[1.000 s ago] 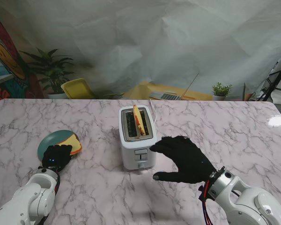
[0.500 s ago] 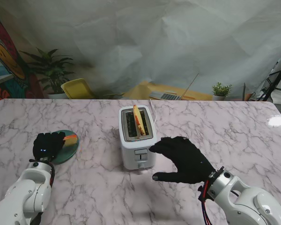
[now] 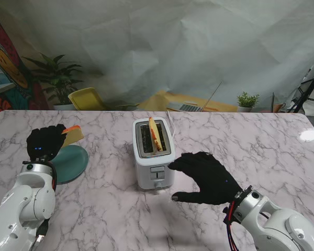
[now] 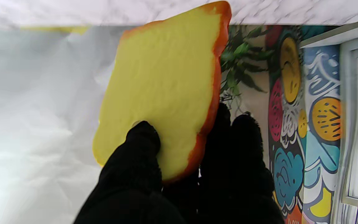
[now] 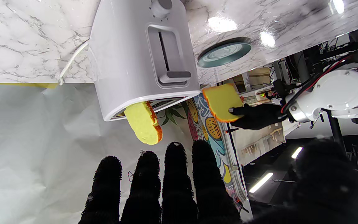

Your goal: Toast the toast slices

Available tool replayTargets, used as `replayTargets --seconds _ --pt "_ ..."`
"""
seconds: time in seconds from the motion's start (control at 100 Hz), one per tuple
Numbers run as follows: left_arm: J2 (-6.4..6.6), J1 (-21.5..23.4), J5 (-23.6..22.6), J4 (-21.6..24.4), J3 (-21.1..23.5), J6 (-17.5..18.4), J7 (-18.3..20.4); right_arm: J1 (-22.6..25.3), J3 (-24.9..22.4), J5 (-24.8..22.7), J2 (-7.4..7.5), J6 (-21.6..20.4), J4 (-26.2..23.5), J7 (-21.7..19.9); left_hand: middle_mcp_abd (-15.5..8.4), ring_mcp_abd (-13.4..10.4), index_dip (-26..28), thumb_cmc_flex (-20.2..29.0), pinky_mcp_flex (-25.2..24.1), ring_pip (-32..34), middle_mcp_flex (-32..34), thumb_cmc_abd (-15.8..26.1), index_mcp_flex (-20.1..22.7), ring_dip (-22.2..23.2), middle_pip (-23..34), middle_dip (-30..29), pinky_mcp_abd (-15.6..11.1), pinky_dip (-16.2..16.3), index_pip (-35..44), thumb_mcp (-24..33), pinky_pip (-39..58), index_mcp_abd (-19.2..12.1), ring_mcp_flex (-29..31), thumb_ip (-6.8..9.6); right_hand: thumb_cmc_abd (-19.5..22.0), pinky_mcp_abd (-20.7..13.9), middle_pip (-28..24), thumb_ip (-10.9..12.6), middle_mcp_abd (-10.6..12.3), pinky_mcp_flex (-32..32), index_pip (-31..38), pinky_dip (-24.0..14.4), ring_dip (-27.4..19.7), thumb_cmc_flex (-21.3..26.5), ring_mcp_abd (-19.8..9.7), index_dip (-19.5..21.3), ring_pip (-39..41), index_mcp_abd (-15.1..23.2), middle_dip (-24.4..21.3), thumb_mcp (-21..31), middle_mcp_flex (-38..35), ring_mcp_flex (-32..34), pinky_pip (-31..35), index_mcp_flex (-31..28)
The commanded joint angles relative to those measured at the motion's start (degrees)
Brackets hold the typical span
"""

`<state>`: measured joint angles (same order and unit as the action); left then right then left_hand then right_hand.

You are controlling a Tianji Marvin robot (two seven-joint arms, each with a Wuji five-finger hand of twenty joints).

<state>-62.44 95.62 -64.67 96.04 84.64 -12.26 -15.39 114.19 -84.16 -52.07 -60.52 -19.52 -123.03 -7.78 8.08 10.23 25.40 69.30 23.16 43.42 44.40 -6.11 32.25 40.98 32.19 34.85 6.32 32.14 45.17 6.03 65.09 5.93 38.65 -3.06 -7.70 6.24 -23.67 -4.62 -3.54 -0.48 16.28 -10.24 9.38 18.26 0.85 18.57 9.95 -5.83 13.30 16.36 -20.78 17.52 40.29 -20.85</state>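
A white two-slot toaster (image 3: 153, 158) stands mid-table, and one yellow toast slice (image 3: 155, 134) sticks up from its right slot; the left slot looks empty. My left hand (image 3: 43, 144) is shut on a second toast slice (image 3: 73, 135), pinched between thumb and fingers (image 4: 141, 146) and lifted above the teal plate (image 3: 70, 163). The same held slice (image 5: 222, 101) shows in the right wrist view beside the toaster (image 5: 141, 59). My right hand (image 3: 206, 178) hovers open, fingers spread, just right of the toaster's front lever (image 3: 157, 169).
The teal plate (image 5: 224, 54) lies bare on the marble table (image 3: 240, 141). A white cord (image 5: 70, 65) runs from the toaster's back. Beyond the table's far edge are a yellow chair (image 3: 87, 99), potted plants (image 3: 57, 76) and a laptop (image 3: 188, 106).
My left hand has picked the slice off the plate and raised it, moving almost straight up. The right hand has stayed by the toaster.
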Motion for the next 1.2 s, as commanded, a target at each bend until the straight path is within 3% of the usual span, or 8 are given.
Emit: replayTargets --seconds 0.0,0.18,0.35,0.51,0.72,0.83,0.99,1.19 --pt "-0.44 -1.8 1.3 1.2 0.4 1.5 -0.8 0.5 -0.1 -0.2 0.07 -0.4 -0.2 -0.1 -0.6 2.2 3.4 4.7 0.2 -1.0 2.0 0.2 4.8 0.1 0.0 0.8 -1.1 1.6 8.5 4.2 -0.1 -5.9 1.9 -0.82 1.8 -1.4 0.6 0.8 0.3 -0.2 1.1 0.7 -1.3 1.6 -1.1 -1.1 -2.3 1.4 0.4 -1.3 0.4 0.5 -1.3 -1.3" --pt "-0.76 -4.6 4.7 0.3 1.9 10.6 -3.6 1.1 -0.7 -0.6 0.15 -2.0 -1.1 -0.3 -4.4 0.8 7.0 4.7 1.6 -3.6 4.9 -0.3 8.2 -1.1 -0.4 -0.1 -1.6 1.1 10.6 3.3 -1.5 -9.0 5.0 -0.82 0.7 -1.5 0.8 0.8 0.2 -0.4 0.9 0.7 -1.4 1.3 -1.1 -1.1 -2.4 1.4 0.4 -1.5 1.3 -0.2 -1.4 -0.3" --pt "-0.78 -7.3 8.3 -1.7 2.6 20.0 -3.5 1.8 -1.5 -1.3 0.24 -3.9 -2.7 -0.7 -6.7 -0.8 8.4 4.7 2.6 -5.7 7.0 -0.5 10.1 -2.4 -1.0 -1.8 -2.5 0.7 10.5 1.3 -2.2 -11.2 7.6 -0.50 -0.5 -1.6 0.9 0.8 0.1 -0.8 0.5 0.8 -1.4 0.4 -1.0 -1.1 -2.6 1.2 0.4 -1.3 2.8 -1.0 -1.7 0.9" --pt "-1.08 -9.2 11.9 -2.7 1.6 22.8 -2.4 2.9 -1.6 -2.8 0.24 -3.9 -4.8 -0.7 -7.1 -2.3 8.2 4.7 2.8 -8.1 9.4 -1.2 12.1 -4.1 -2.6 -3.6 -2.7 0.4 9.2 -1.0 -3.0 -12.5 10.2 -0.25 -0.1 -1.6 0.9 0.6 -0.5 -0.9 -0.1 0.8 -1.5 -0.7 -0.8 -1.2 -2.7 0.7 0.3 -0.8 4.1 -1.6 -1.8 1.9" --pt "-0.42 -11.1 13.0 -2.7 0.7 28.0 2.6 4.5 -0.7 -4.5 -0.10 -1.9 -6.8 1.7 -13.6 -7.4 7.2 4.6 -1.5 -12.6 13.7 -0.4 14.5 -6.7 -7.1 -5.5 -4.0 2.2 7.2 -8.7 -4.9 -18.1 12.7 0.22 0.5 -1.5 0.6 0.4 -0.7 -0.5 -0.5 0.8 -1.4 -1.2 -0.7 -1.2 -2.5 0.3 0.4 -0.3 3.8 -1.2 -1.8 1.4" --pt "0.07 -12.7 12.4 -2.7 -0.2 30.3 5.0 4.8 -0.4 -5.0 -0.19 -1.7 -7.3 2.6 -16.6 -9.2 7.0 2.2 -4.9 -15.4 15.7 -0.7 15.3 -7.4 -9.5 -6.2 -4.5 3.4 6.9 -9.3 -6.8 -21.3 12.6 0.02 0.6 -1.5 0.5 0.4 -0.8 -0.3 -0.6 0.7 -1.4 -1.2 -0.6 -1.2 -2.4 0.3 0.4 -0.1 3.5 -0.9 -1.6 1.1" --pt "0.53 -14.8 14.0 -1.9 -1.5 33.7 9.4 5.3 -0.3 -4.8 -0.31 -1.5 -7.4 3.4 -16.8 -8.4 8.6 4.3 -6.1 -17.3 17.4 -2.5 16.8 -7.0 -11.4 -4.7 -3.5 4.2 9.3 -9.0 -7.9 -22.2 12.6 0.30 1.4 -1.5 0.5 0.3 -0.7 -0.2 -0.8 0.7 -1.4 -1.2 -0.7 -1.2 -2.4 0.2 0.3 -0.1 3.2 -0.7 -1.4 0.8" --pt "0.42 -15.8 15.7 -0.5 -2.6 34.2 10.7 5.9 -0.1 -4.6 -0.45 -0.9 -7.4 4.3 -15.3 -6.5 14.1 4.7 -6.7 -16.6 16.8 -4.5 18.0 -5.4 -10.6 -2.8 -1.4 5.1 17.4 -3.2 -8.2 -24.1 12.6 0.19 1.8 -1.3 0.5 0.3 -0.9 -0.2 -1.0 0.7 -1.5 -0.9 -0.6 -1.3 -2.5 0.4 0.3 -0.2 2.8 -0.4 -1.2 0.5"
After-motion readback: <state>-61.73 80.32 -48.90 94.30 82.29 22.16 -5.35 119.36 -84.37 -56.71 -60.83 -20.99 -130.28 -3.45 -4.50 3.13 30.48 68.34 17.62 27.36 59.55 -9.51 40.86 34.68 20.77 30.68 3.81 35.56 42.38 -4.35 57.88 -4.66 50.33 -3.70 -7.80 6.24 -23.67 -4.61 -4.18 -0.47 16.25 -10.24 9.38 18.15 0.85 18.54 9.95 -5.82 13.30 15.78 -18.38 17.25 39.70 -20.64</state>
